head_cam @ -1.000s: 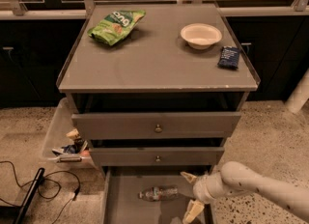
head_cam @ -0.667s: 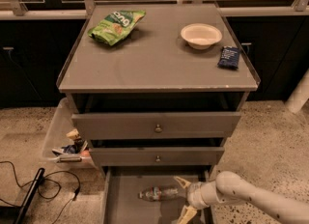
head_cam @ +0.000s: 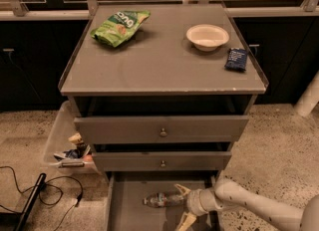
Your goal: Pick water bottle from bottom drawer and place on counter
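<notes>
The water bottle (head_cam: 163, 199) lies on its side in the open bottom drawer (head_cam: 130, 210), cap to the left. My gripper (head_cam: 182, 205) is low in the drawer, at the bottle's right end. Its fingers (head_cam: 181, 190) are spread, one above and one below the bottle's base. The white arm (head_cam: 249, 206) reaches in from the lower right. The counter (head_cam: 162, 63) is the grey top of the cabinet above.
On the counter lie a green snack bag (head_cam: 118, 26), a white bowl (head_cam: 207, 36) and a dark blue packet (head_cam: 236, 58). Two knobbed drawers (head_cam: 162, 130) stand partly out above the bottom one. A clear bin with clutter (head_cam: 65, 145) and black cables (head_cam: 35, 195) sit at the left.
My gripper has moved down in the drawer, from clear of the bottle to around its right end. The bottle has not moved.
</notes>
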Action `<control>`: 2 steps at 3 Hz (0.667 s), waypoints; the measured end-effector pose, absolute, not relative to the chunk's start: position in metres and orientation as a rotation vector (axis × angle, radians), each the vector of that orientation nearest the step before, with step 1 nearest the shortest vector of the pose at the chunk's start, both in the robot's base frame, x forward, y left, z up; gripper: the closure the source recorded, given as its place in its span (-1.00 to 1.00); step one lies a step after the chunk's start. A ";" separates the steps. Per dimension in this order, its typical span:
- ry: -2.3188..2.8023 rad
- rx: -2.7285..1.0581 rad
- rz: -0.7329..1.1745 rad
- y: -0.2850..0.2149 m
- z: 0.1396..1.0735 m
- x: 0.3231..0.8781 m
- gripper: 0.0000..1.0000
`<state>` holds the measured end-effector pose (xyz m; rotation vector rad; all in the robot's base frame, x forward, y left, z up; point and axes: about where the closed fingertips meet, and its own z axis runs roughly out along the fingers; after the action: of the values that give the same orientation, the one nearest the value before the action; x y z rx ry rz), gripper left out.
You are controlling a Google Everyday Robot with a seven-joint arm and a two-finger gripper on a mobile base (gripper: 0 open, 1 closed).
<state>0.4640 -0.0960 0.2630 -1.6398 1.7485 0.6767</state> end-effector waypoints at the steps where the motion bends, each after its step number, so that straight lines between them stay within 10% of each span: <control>1: 1.772 -1.630 0.665 -0.088 0.236 0.476 -1.00; 2: 1.785 -1.619 0.659 -0.083 0.204 0.493 -1.00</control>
<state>0.4934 -0.0835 0.2045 -1.6187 1.7850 0.6585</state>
